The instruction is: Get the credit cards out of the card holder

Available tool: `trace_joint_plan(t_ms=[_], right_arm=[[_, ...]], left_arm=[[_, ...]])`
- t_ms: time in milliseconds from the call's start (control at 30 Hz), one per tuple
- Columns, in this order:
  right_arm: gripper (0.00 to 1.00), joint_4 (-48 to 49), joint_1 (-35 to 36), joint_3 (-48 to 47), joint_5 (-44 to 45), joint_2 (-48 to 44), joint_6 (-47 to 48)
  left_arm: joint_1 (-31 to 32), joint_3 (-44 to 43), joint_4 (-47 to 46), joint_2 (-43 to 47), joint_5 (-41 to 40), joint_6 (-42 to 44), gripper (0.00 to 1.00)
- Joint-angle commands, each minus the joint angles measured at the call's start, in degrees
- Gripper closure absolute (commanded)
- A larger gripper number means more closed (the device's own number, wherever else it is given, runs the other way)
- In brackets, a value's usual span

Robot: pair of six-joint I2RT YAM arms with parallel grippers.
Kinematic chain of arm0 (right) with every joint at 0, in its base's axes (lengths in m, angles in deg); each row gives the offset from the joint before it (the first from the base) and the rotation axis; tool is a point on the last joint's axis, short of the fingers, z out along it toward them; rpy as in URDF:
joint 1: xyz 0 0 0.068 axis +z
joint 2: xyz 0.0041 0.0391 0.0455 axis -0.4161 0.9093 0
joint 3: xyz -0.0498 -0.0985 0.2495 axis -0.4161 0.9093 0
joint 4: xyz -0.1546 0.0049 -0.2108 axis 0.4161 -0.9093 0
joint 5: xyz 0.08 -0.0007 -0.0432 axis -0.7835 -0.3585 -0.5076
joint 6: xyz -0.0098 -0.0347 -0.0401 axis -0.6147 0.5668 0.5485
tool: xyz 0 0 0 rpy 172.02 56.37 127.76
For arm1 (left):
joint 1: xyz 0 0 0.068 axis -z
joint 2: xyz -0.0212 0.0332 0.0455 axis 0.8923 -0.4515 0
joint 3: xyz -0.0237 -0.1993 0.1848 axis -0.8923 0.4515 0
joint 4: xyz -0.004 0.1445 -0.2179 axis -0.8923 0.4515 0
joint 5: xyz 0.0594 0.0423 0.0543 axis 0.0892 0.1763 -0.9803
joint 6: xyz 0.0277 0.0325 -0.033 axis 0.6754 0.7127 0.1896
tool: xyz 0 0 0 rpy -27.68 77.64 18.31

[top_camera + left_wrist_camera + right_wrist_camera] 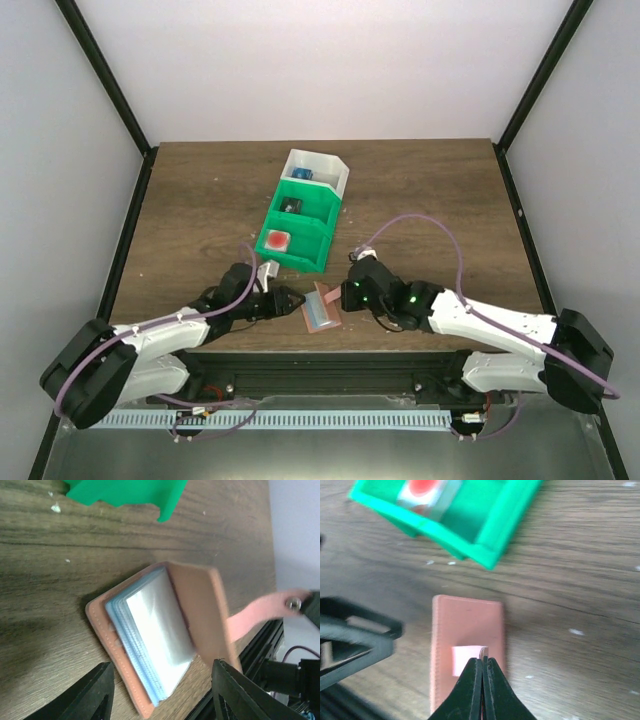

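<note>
Left gripper [161, 666]: nearest the left wrist lens. Its two black fingers [95, 692] stand well parted and hold nothing, one on each side of the open wallet's near end.
Credit cards [155, 630]: a pale blue stack with a silvery-white top face, lying flat in the lower half of the holder. None is out yet.
Card holder [97, 612]: it lies on the worktop [200, 200] near the front edge, between the two arms and just in front of the green bin [300, 228]. It is open, with the salmon-brown flap [207, 610] tilted up off the cards.
Strap [255, 612]: the pink closing tab, stretched out from the flap towards the right arm.
Right gripper [482, 664]: its jaws are pressed together on the end of the strap, so you are holding the flap up with it.
Step in hand: opening looks done, and you are lining up the first pull. As I judge it, the task is early, since every card sits inside.
Next move: bring the left gripper down and forward so one finger slides under the top card's free edge, then close and draw it out along the worktop, away from the fold.
Needs care: keep the strap taut so the flap does not drop. You may take several cards at once, since the stack is tight.
Not clear: whether the left fingers touch the holder.
</note>
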Motion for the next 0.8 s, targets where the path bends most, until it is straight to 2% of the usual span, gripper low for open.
trace_joint_plan(t_ms=[0, 200, 600, 700, 767], right_arm=[[1.00, -9.3, -3.2, 1.2, 8.8, -2.5, -3.8], [1.00, -9.8, -6.3, 6.6, 7.8, -5.7, -7.5], [1.00, -7.6, -7.9, 13.9, 6.1, -6.9, -11.5], [0.90, -10.5, -7.9, 11.3, 5.9, -6.8, -11.6], [0.79, -12.5, -7.9, 8.0, 4.1, -7.7, -9.8]], left_arm=[[0.1, 1.2, -2.7, -1.7, 2.4, 0.4, 0.47], [0.1, 2.2, -6.0, -3.6, 2.8, -0.8, 0.51], [0.2, 2.9, -12.4, -9.4, 4.2, -3.4, 0.49], [0.4, 2.7, -13.7, -11.0, 5.1, -4.0, 0.51], [0.6, 2.5, -14.0, -11.3, 5.3, -4.1, 0.52]])
